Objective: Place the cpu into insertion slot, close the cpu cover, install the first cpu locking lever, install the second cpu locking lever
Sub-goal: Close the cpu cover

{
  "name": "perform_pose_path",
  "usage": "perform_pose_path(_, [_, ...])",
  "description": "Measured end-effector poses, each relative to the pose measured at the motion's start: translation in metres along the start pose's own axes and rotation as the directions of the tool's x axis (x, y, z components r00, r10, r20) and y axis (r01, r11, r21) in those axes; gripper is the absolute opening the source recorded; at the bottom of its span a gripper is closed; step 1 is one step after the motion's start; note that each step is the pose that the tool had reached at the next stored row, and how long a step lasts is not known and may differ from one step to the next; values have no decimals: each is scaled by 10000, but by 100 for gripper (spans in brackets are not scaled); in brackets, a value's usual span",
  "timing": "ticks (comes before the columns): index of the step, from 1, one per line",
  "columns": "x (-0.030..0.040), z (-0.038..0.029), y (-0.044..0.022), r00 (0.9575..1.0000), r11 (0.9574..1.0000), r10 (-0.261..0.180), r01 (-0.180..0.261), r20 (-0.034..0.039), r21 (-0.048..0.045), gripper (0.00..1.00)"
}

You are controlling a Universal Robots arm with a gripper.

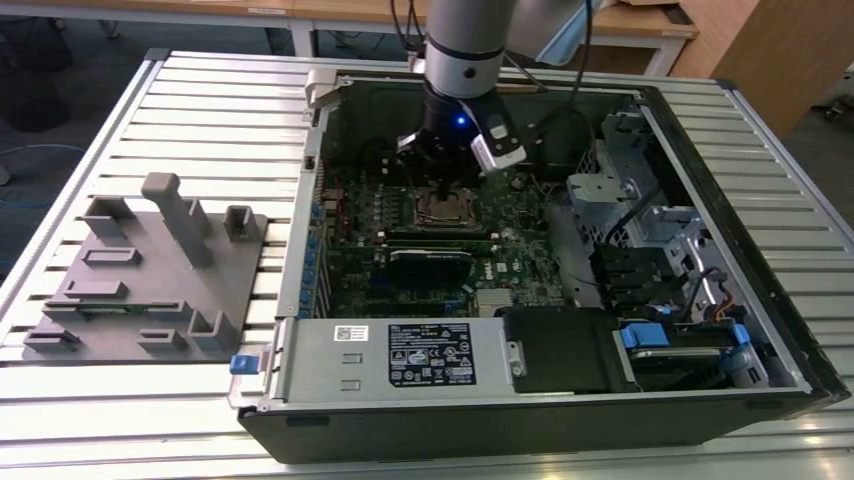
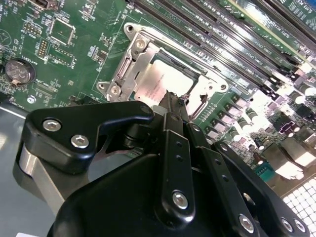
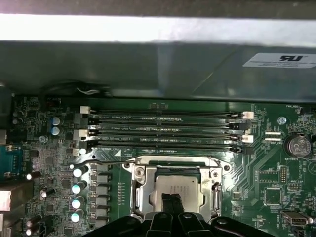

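In the second wrist view the black claw (image 2: pixel 173 101) hides one side of the dull silver square cpu (image 2: pixel 158 84) and of the silvery-rimmed dark insertion slot (image 2: pixel 126 69). The first wrist view's edge cuts off that slot. Whether claw and chip touch cannot be told.

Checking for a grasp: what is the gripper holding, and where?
Nothing visible: the gripper has its fingers shut together, tips over the cpu in the insertion slot.

Gripper (image 3: pixel 172 202) above cpu (image 3: pixel 190 191); cpu cover (image 3: pixel 139 192) down
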State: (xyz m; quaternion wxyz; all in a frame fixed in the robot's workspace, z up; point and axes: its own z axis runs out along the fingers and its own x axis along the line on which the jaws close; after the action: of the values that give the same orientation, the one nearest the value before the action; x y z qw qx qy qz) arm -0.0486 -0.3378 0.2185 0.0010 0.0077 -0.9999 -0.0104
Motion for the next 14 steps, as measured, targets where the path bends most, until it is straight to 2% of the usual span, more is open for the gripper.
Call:
perform_pose_path(8, [94,17,-5,10000,10000,0,0,0,0,10])
perform_pose_path(14, [115,25,-5,10000,10000,0,0,1,0,10])
